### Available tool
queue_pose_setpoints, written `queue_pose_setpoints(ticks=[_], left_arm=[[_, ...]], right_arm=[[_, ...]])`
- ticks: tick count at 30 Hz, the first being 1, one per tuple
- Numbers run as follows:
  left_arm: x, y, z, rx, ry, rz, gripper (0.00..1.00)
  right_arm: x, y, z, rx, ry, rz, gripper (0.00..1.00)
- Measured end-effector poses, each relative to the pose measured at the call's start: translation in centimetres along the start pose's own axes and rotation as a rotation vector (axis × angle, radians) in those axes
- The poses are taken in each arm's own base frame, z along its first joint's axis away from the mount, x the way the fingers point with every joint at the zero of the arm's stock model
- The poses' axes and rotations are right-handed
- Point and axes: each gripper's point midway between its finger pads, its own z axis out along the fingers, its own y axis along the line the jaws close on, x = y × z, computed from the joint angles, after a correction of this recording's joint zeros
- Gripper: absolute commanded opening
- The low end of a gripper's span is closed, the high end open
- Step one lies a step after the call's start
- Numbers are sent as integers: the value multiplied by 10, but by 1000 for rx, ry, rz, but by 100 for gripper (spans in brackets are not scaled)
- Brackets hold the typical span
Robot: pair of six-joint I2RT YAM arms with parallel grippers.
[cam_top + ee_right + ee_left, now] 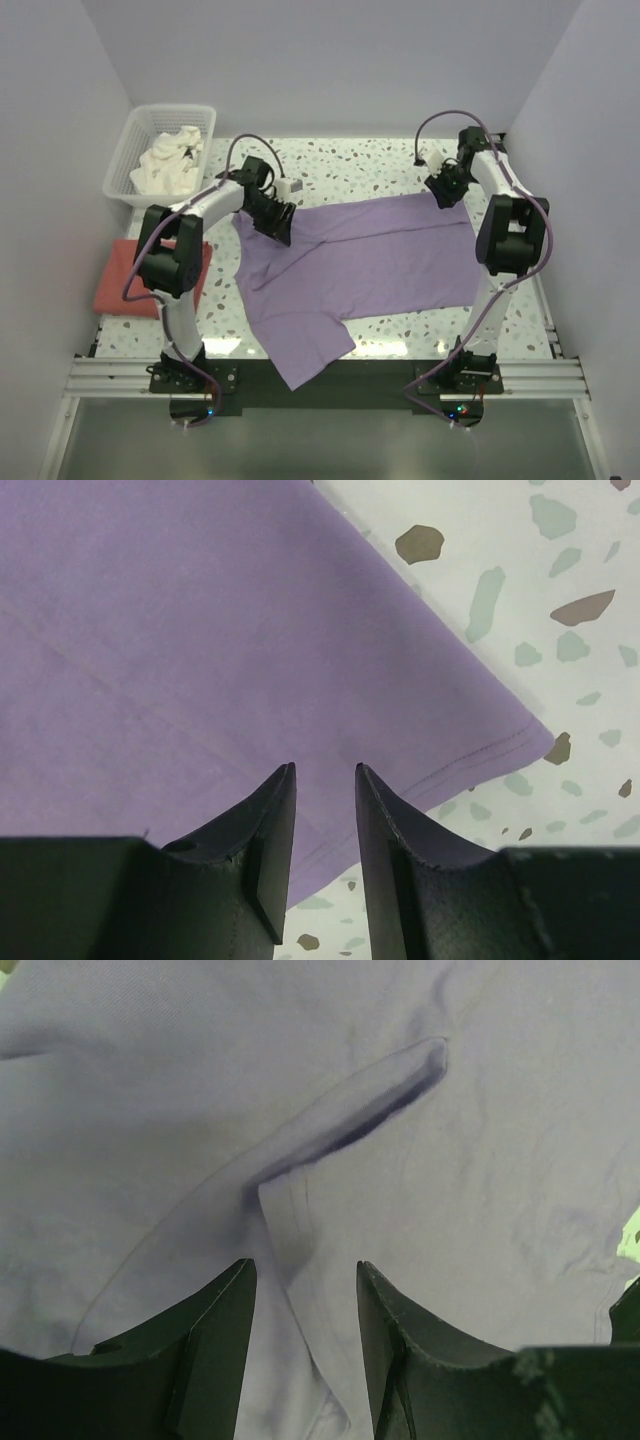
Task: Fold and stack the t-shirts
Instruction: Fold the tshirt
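Progress: purple shirt (360, 265) spread on counter (380, 170), sleeve over near edge. Red shirt (120, 280) folded at left (done, I'd say). Left hand (278, 222), right hand (447, 190) open, gripping nothing. Purple's folds, stacking to do.

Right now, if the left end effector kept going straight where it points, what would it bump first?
The left end effector would probably meet the purple t-shirt first, at the raised fold just ahead; how near is unclear.
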Motion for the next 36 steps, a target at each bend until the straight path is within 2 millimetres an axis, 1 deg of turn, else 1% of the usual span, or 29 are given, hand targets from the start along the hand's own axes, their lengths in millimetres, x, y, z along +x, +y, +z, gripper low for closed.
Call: queue_pose_setpoints(ticks=[4,8,11,12,13,14,16,18,19,20,23,25,26,28,30,32,34,36], left_arm=[[1,2,17,7,13,-14,50],[3,2,26,19,21,-23,45],[0,-3,27,40,9,-15,36],[-2,-5,28,49,4,-9,28],[-4,-10,28,61,-4,3,25],[-5,-14,28,72,-12,17,16],[-8,-28,26,96,-23,57,6],[-9,-46,26,126,-25,108,0],[-9,-55,27,141,-22,142,1],[-7,-65,30,156,-12,175,13],[5,-87,37,190,39,272,34],[15,-98,39,207,75,319,36],[19,-100,38,212,90,334,36],[21,-94,31,207,97,333,35],[15,-81,19,188,73,301,33],[-5,-52,1,140,9,243,32],[-26,-13,-18,57,-70,179,31],[-38,25,-36,-39,-129,118,31]], right_arm=[[4,0,0,3,7,14,33],[6,2,2,-5,13,17,33],[7,3,3,-8,16,18,33],[8,3,4,-9,17,18,33],[8,4,4,-10,17,18,33],[8,4,4,-10,18,18,33],[8,3,4,-9,18,18,33],[9,3,4,-8,20,18,33],[9,3,3,-7,22,18,33],[9,3,3,-5,23,18,33],[9,3,3,-5,24,18,33],[9,3,3,-5,24,18,33],[9,2,3,-4,24,18,33],[8,1,3,-2,22,18,33],[7,0,3,2,20,17,33],[4,-2,3,8,16,19,33],[0,-3,3,16,11,22,33],[-4,-4,4,26,7,23,33]])
